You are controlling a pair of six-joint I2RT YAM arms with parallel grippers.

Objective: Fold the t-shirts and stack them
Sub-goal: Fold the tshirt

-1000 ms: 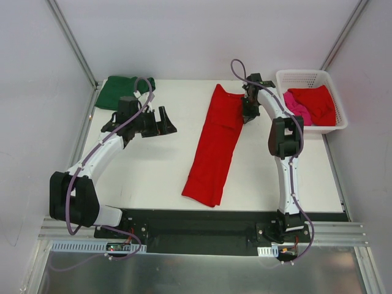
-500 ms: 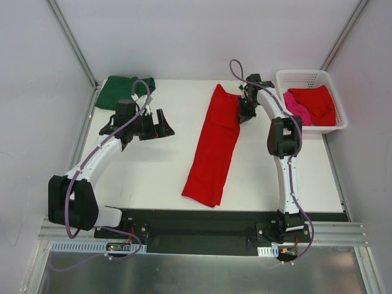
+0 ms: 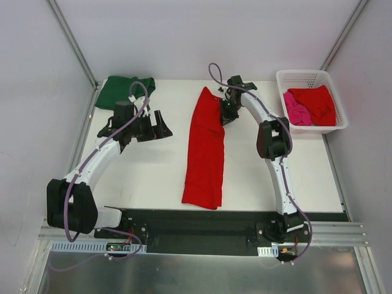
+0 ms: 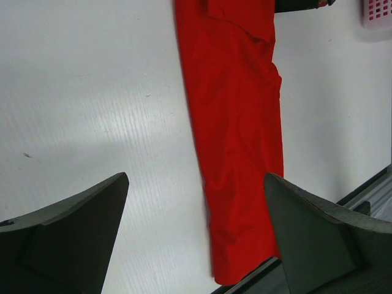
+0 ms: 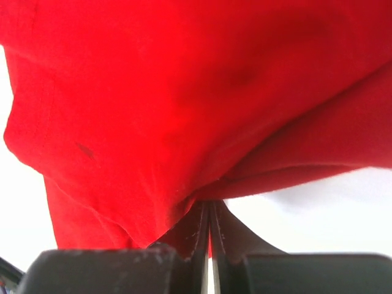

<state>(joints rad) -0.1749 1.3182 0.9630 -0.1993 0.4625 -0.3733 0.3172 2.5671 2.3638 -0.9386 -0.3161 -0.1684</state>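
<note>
Red t-shirt (image 3: 205, 153): matt soft cloth. Table (image 3: 153, 171): smooth white, slight sheen. Basket (image 3: 306, 78): white plastic lattice.

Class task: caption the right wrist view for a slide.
Right gripper pinches a bunched fold of the red t-shirt, seen close up.

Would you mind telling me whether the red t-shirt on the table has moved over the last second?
Yes. The red t-shirt, pinched by the right gripper, has swung its far end left, away from the white basket.

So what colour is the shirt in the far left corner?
Dark green shirt; the top view shows it best.
</note>
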